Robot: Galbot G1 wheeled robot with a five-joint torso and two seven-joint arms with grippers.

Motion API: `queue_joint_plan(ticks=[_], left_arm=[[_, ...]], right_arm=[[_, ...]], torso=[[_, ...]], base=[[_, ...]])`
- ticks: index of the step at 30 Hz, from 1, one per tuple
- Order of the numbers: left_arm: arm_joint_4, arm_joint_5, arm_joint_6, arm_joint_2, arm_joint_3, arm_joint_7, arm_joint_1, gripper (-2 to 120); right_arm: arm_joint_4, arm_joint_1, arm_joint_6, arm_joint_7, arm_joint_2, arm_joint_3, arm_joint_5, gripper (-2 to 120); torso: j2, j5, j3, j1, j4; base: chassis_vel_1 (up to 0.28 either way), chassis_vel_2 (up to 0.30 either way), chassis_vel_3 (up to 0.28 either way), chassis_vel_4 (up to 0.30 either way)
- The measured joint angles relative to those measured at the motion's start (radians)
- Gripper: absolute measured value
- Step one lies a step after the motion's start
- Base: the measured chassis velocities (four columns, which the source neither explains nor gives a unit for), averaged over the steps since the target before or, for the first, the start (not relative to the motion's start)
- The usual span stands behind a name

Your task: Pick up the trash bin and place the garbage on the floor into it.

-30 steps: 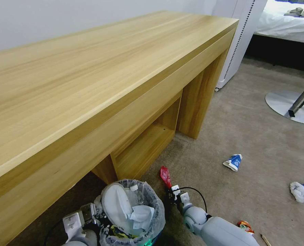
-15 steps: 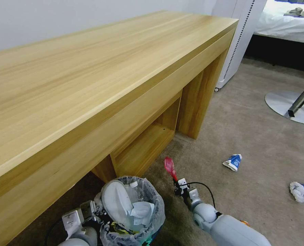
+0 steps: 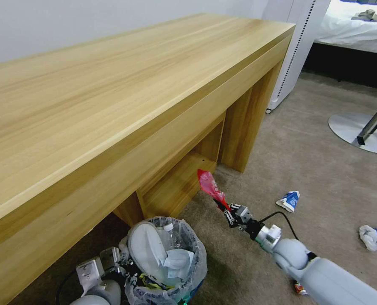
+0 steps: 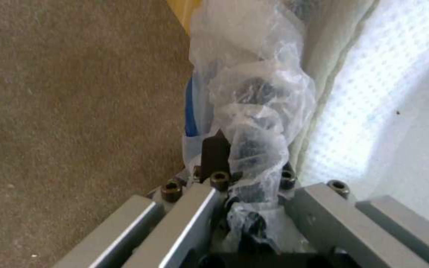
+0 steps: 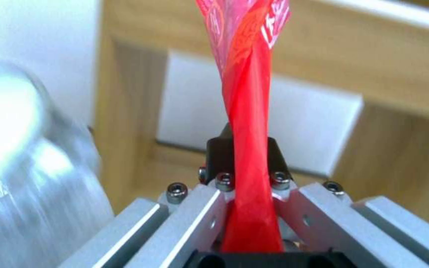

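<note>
The right gripper (image 3: 227,210) is clamped on a red wrapper (image 3: 208,185), holding it up in the air in front of the wooden desk (image 3: 112,97), above the floor (image 3: 324,169) and just to the right of the trash bin (image 3: 167,262); in the right wrist view the twisted wrapper (image 5: 247,111) runs straight up from between the closed fingers (image 5: 274,152). The left gripper (image 4: 234,167) grips the rim of the trash bin — its fingers pinch the crinkled clear liner (image 4: 254,111), with a strip of blue beside it. The bin sits low at the desk's foot and already holds a white slipper (image 3: 145,250), a small clear bottle (image 3: 170,235) and crumpled white paper (image 3: 177,259). Out on the carpet lie a blue-white carton (image 3: 289,201) and a white paper wad (image 3: 370,237), well apart from the bin.
</note>
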Motion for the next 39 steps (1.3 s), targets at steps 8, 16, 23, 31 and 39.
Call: queue_joint_plan(ticks=[8, 16, 23, 31, 39], left_arm=[[0.018, 0.026, 0.006, -0.024, 0.021, 0.006, -0.005, 0], [0.020, 0.022, 0.006, -0.044, 0.032, 0.007, -0.025, 0], [0.040, 0.035, 0.007, -0.073, 0.050, 0.007, -0.042, 0], [0.047, 0.035, 0.008, -0.079, 0.051, 0.007, -0.052, 0], [0.054, 0.027, 0.009, -0.078, 0.052, 0.005, -0.068, 0]], right_arm=[[0.125, 0.017, -0.059, 0.022, -0.037, -0.053, 0.065, 0], [0.133, 0.068, -0.104, 0.051, -0.017, -0.182, 0.094, 0], [0.132, 0.118, -0.127, 0.058, 0.016, -0.289, 0.100, 0], [0.113, 0.180, -0.139, 0.065, 0.058, -0.387, 0.094, 0], [0.114, 0.198, -0.142, 0.067, 0.065, -0.426, 0.094, 0]], torso=[[0.000, 0.0000, 0.000, 0.000, 0.0001], [0.000, 0.0004, 0.000, 0.000, 0.0000], [0.000, 0.0001, 0.000, 0.000, 0.0000], [0.000, 0.0001, 0.000, 0.000, 0.0000], [0.000, 0.0001, 0.000, 0.000, 0.0000]], base=[[0.000, 0.000, 0.000, 0.000], [0.000, 0.000, 0.000, 0.000], [0.000, 0.000, 0.000, 0.000], [0.000, 0.000, 0.000, 0.000], [0.000, 0.000, 0.000, 0.000]])
